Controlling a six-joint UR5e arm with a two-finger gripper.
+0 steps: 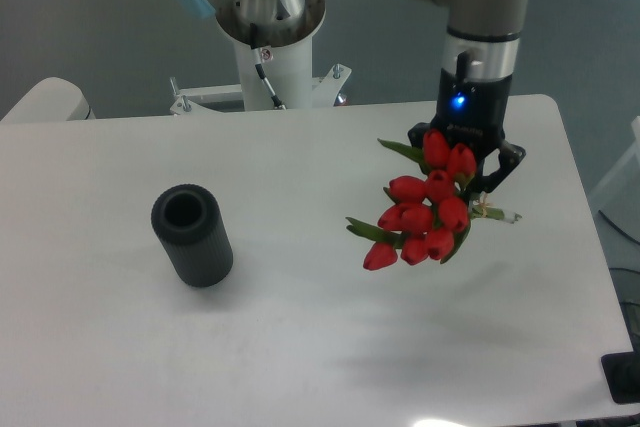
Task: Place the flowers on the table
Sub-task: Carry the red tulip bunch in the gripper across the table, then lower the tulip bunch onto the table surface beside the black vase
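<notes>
Nearest to you is the bare front of the white desk, smooth-topped with rounded corners, running back toward the arm's base. Look to your left side of the picture and you see a black cylindrical vase standing on that surface, its open mouth tipped a little toward the camera and nothing inside it.

Well apart from the vase, toward the right of the picture, you find the flowers: a bunch of red tulips with green leaves, the heads clustered and pointing down and to the left. A few leaves stick out on the left side of the bunch, and a short pale stem end shows just to the right of it, near the tool's lower finger. The blooms appear to hang above the desk rather than lie on it; a faint soft shadow falls on the surface below and in front of them.

Your tool comes down at a slant from the arm above, a small blue light glowing on its black body. Its two dark fingers sit either side of the upper part of the bunch, clenched on the flowers; the blooms hide the exact contact.

Behind, you see the white pedestal of the arm at the far edge.
</notes>
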